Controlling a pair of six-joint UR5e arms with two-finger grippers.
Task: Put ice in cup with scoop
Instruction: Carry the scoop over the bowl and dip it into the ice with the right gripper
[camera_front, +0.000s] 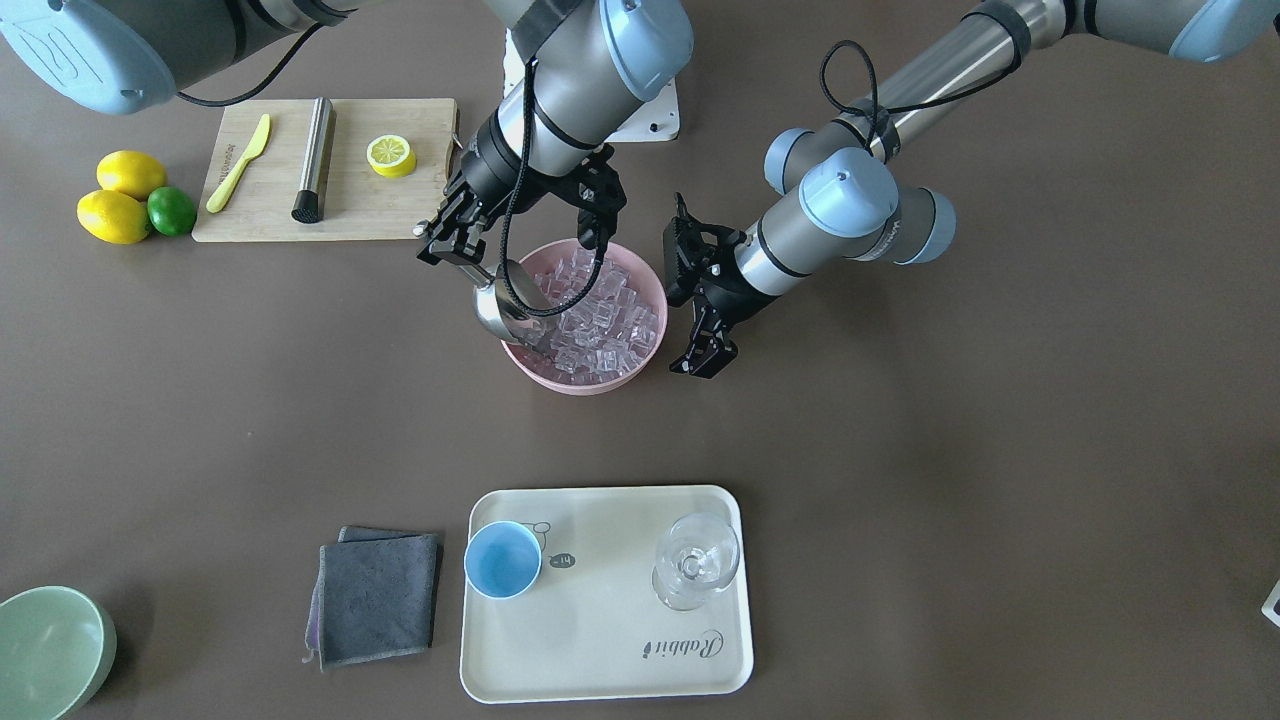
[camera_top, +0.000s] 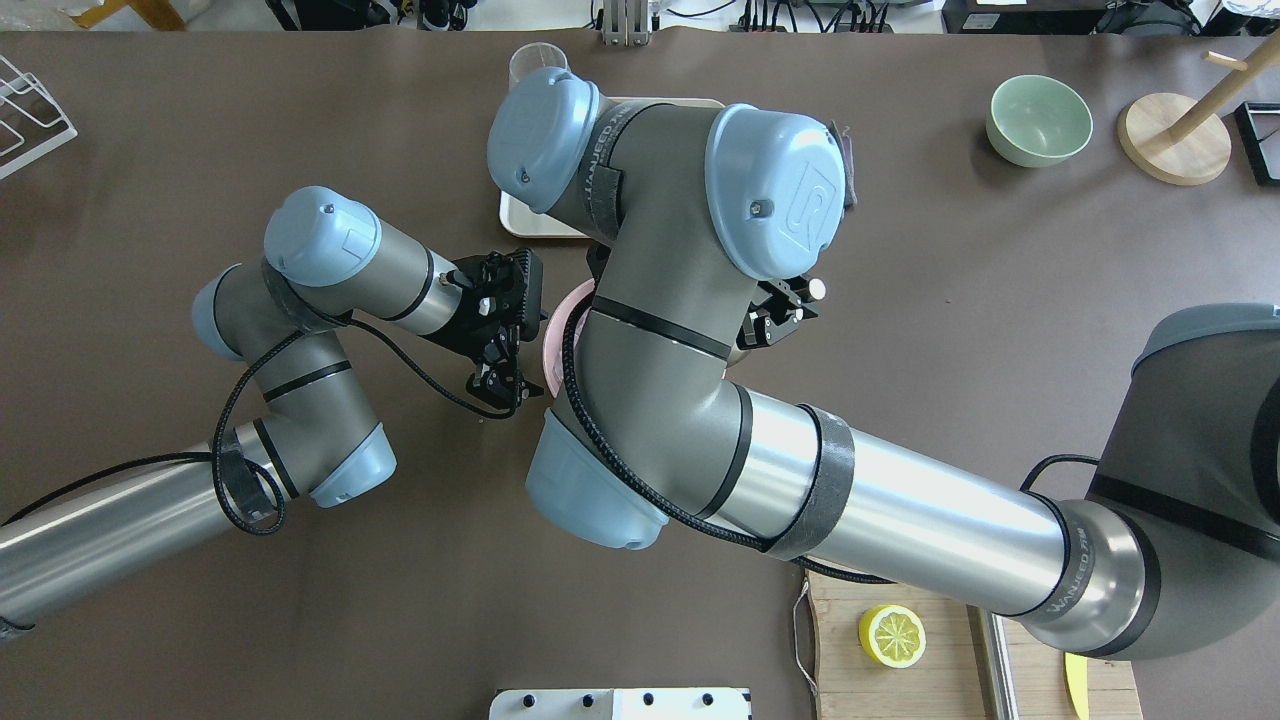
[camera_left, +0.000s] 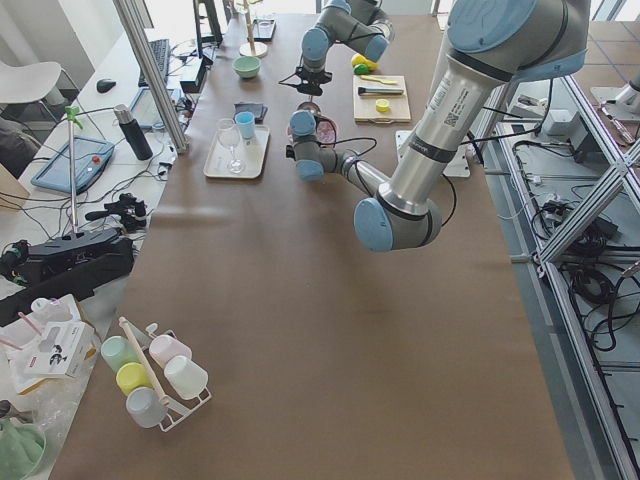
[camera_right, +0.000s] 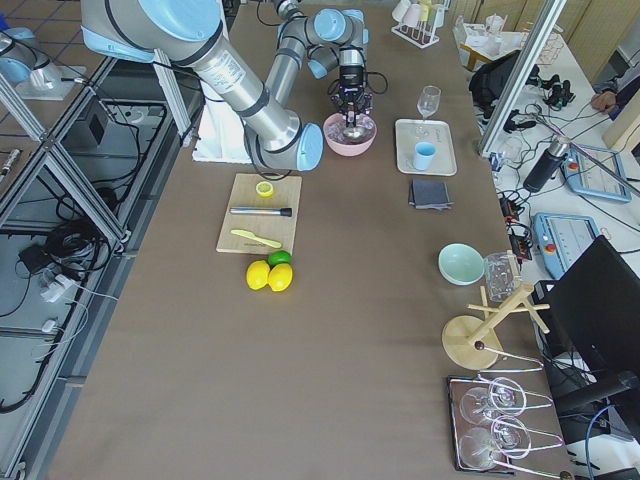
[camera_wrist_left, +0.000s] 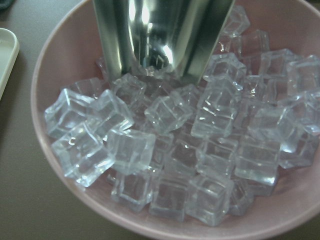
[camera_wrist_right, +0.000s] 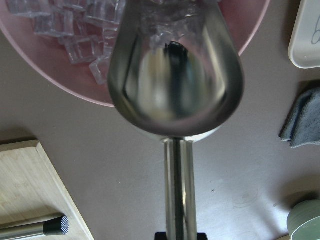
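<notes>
The shiny steel scoop (camera_front: 505, 305) has its mouth down among the clear ice cubes (camera_front: 600, 320) in the pink bowl (camera_front: 580, 385). My right gripper (camera_front: 452, 245) is shut on the scoop's rod handle. In the right wrist view the scoop's trough (camera_wrist_right: 175, 75) looks empty, with its front edge against the cubes. The left wrist view shows the scoop (camera_wrist_left: 160, 35) pushed into the ice (camera_wrist_left: 165, 150). My left gripper (camera_front: 702, 365) hangs beside the bowl's edge, empty, with its fingers wide apart. The light-blue cup (camera_front: 502, 560) stands empty on the cream tray (camera_front: 600, 640).
A clear stemmed glass (camera_front: 695, 560) stands on the same tray. A grey cloth (camera_front: 378, 598) lies beside the tray. A cutting board (camera_front: 350, 200) holds a steel cylinder (camera_front: 314, 160), a knife and a half lemon. A pale green bowl (camera_front: 50, 650) sits at the table's corner.
</notes>
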